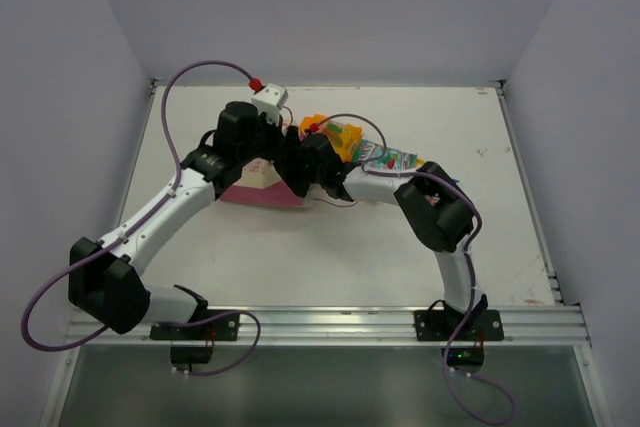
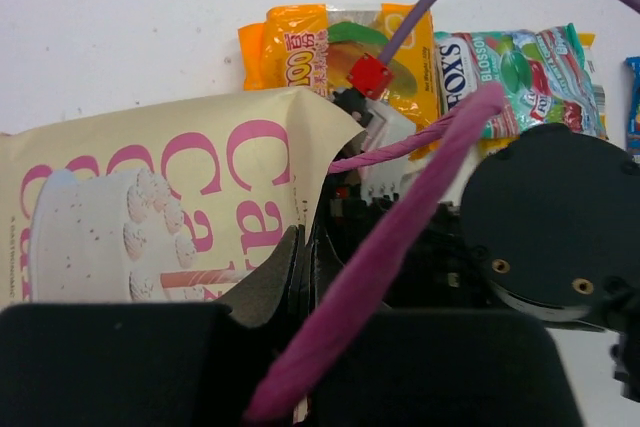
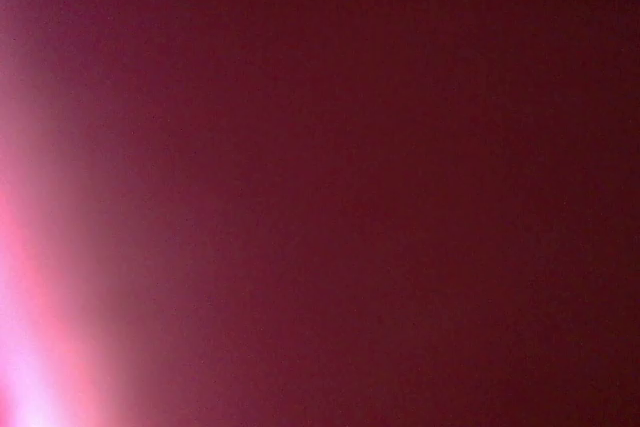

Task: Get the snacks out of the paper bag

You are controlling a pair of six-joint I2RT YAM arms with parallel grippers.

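Note:
The paper bag [image 1: 258, 187] has a cream front printed with a cake and pink letters [image 2: 150, 207]. My left gripper [image 1: 268, 159] is shut on the bag's rim [image 2: 300, 267]. A pink cord handle [image 2: 400, 237] crosses in front of it. My right gripper [image 1: 302, 169] reaches into the bag's mouth. Its fingers are hidden, and the right wrist view is only dark pink-red. To the right of the bag lie snacks on the table: an orange-yellow packet [image 2: 310, 47] [image 1: 342, 135], a green and white packet [image 2: 525, 62] [image 1: 395, 157] and the edge of a blue one [image 2: 633, 102].
The white table [image 1: 300, 257] ends at raised edges on the left, right and back. Grey walls stand close around it. A metal rail [image 1: 330, 322] carries both arm bases at the near edge. Purple cables loop off both arms.

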